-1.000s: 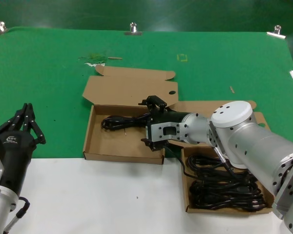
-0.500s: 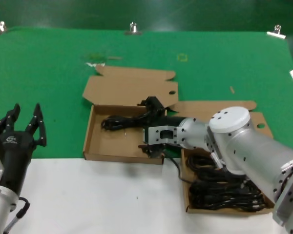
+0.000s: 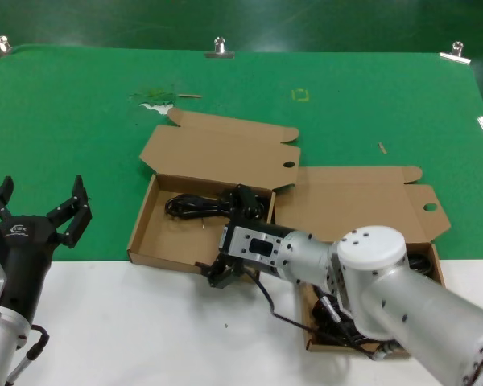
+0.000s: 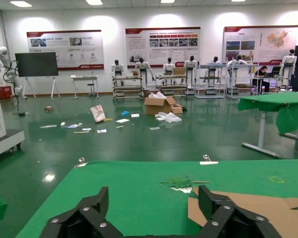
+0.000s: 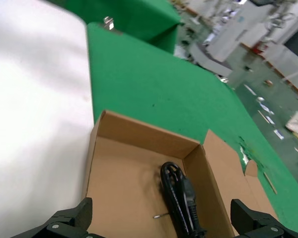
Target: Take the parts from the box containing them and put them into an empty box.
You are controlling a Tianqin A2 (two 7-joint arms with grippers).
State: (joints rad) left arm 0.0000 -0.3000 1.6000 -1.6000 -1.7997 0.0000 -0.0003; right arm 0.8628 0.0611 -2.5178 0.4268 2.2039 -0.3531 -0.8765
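Our right arm hides most of the squarer box and the cables in it. In the right wrist view, the coiled cable runs off the edge, and only the fingertips show.

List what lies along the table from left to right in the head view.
Left gripper → wide box holding one cable bundle → right gripper → squarer box of cables.
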